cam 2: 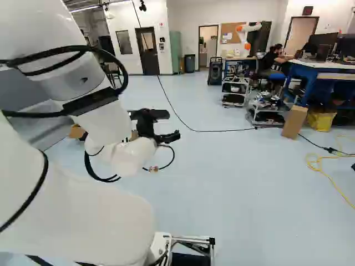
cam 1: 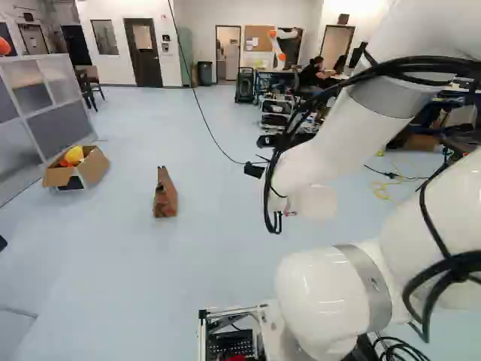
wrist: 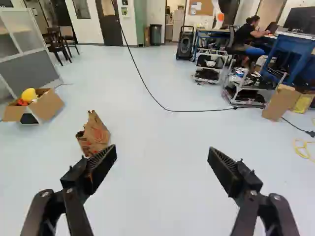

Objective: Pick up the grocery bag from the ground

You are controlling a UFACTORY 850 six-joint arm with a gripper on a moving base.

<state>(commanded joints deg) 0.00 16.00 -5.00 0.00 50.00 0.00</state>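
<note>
Grocery bag (wrist: pixel 96 135) on the floor (wrist: pixel 157 191), ungrasped; gripper (wrist: pixel 162 149) spread wide (holding nothing); approach, grip and lift all left to do

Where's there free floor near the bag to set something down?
Bare floor lies between the bag and the open box, and from the bag across to the black cable. It's crowded around the carts, with a carton beside them.

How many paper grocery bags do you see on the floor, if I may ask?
1 bag, right of the open cardboard box in the left base view. The arm may hide others.
</note>
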